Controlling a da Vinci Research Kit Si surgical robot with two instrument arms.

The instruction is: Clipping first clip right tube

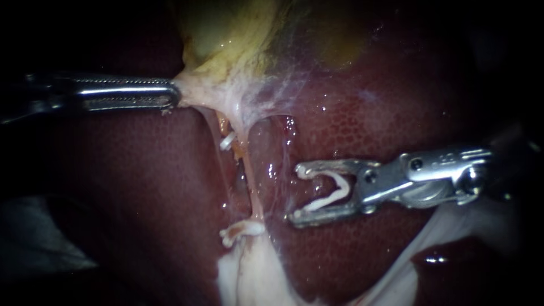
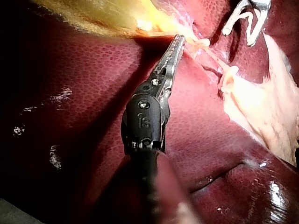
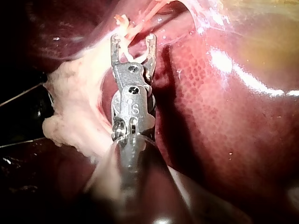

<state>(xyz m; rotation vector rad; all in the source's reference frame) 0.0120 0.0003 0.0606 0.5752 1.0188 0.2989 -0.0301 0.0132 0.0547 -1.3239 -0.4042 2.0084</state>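
Note:
My left instrument (image 1: 174, 97) comes in from the left, its jaws shut on the pale tissue at the neck of the yellow gallbladder (image 1: 226, 34) and holding it taut; the left wrist view shows the same grip (image 2: 180, 43). Two thin strands run down from there. The right tube (image 1: 253, 187) is pale and stretched. My right instrument (image 1: 295, 192) sits just right of that tube without touching it, its jaws wide apart with an open white clip (image 1: 334, 190) seated between them. In the right wrist view its jaws (image 3: 133, 39) point at the strands.
Dark red liver (image 1: 368, 113) lies all around. A small white piece like a clip (image 1: 226, 140) sits on the left strand. Whitish fatty tissue (image 1: 249, 272) spreads below the tubes and beside the right instrument's shaft (image 3: 74, 102).

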